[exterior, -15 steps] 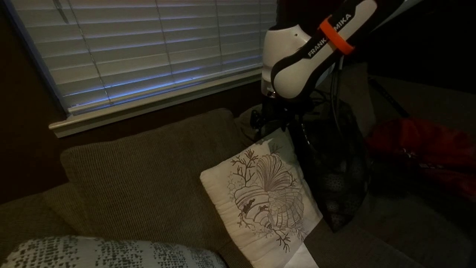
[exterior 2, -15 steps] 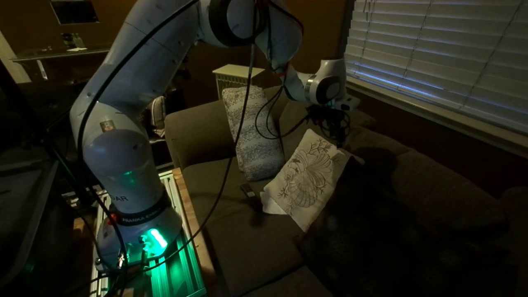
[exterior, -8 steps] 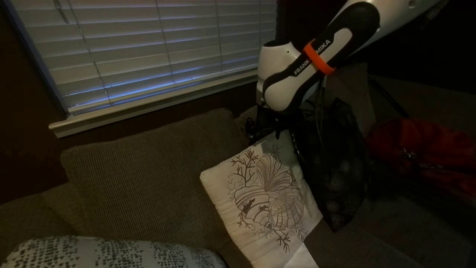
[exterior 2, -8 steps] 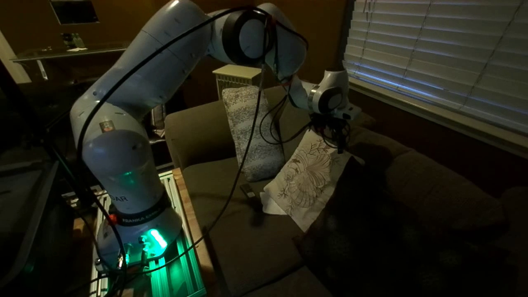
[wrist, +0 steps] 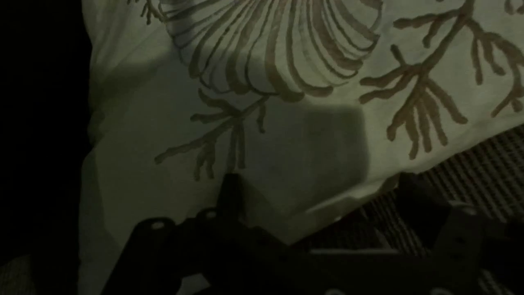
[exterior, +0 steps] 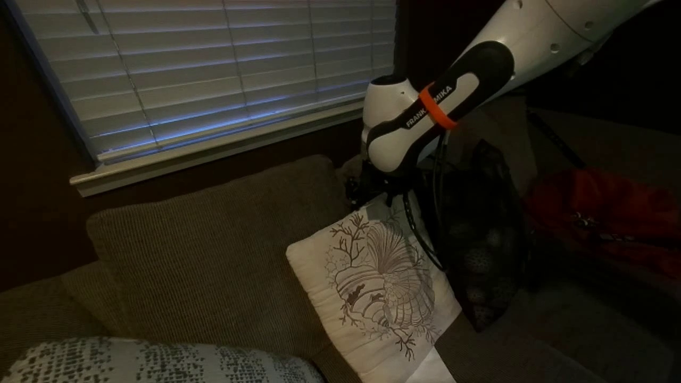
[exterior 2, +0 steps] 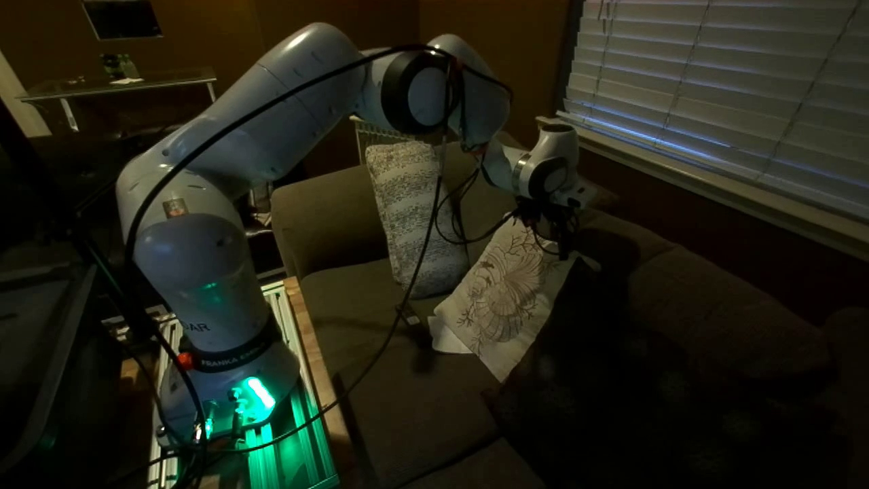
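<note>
A white pillow with a brown shell and coral pattern leans on the couch in both exterior views (exterior: 383, 287) (exterior 2: 506, 292). It fills much of the wrist view (wrist: 278, 143). My gripper (wrist: 321, 180) is open, its two dark fingers wide apart around the pillow's upper corner. One finger lies over the pillow face; the other is at the pillow's edge, over the ribbed couch fabric. Nothing is gripped between them. Whether the fingers touch the pillow is too dark to tell. In both exterior views the gripper (exterior: 372, 203) (exterior 2: 560, 244) is at the pillow's top end.
A dark patterned pillow (exterior: 484, 260) stands beside the white one. A grey-white striped pillow (exterior 2: 414, 217) leans nearby. The couch back (exterior: 213, 255) and window sill (exterior: 223, 143) are behind. A red cloth (exterior: 601, 207) and a remote (exterior 2: 409, 315) lie on the couch. The arm's cable (exterior 2: 434, 217) hangs loose.
The arm has come down steadily, bringing the gripper lower onto the white pillow's upper corner. The pillows have not visibly moved.
</note>
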Robot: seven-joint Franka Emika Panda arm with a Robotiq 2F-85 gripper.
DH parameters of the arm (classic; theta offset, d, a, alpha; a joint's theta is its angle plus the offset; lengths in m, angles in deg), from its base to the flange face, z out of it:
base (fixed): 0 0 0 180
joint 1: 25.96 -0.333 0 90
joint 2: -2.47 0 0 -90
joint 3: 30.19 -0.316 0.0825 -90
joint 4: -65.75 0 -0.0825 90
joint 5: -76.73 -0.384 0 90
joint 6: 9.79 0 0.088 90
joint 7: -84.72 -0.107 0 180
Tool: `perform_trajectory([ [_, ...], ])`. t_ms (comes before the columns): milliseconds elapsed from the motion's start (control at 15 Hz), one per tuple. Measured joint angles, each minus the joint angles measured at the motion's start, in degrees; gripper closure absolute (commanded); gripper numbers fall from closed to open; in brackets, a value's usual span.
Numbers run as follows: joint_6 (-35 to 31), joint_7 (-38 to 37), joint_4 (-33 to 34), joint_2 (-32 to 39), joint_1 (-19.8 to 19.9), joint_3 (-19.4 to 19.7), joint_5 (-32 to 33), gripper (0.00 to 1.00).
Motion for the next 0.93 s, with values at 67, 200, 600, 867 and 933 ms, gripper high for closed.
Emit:
perform_trajectory([
  [67, 0.5, 0.0, 0.9, 0.7, 0.0, 0.0, -0.1, 0.41],
  [200, 1.6, 0.1, 2.7, 1.9, 0.1, 0.0, -0.1, 0.54],
  [600, 4.4, 0.1, 6.1, 3.6, 0.2, -0.1, -0.2, 0.96],
  [867, 4.5, 1.1, 7.2, 3.6, 0.0, -0.9, -0.2, 1.0],
  [933, 4.5, 1.8, 7.3, 3.4, -0.1, -1.1, -0.2, 0.99],
])
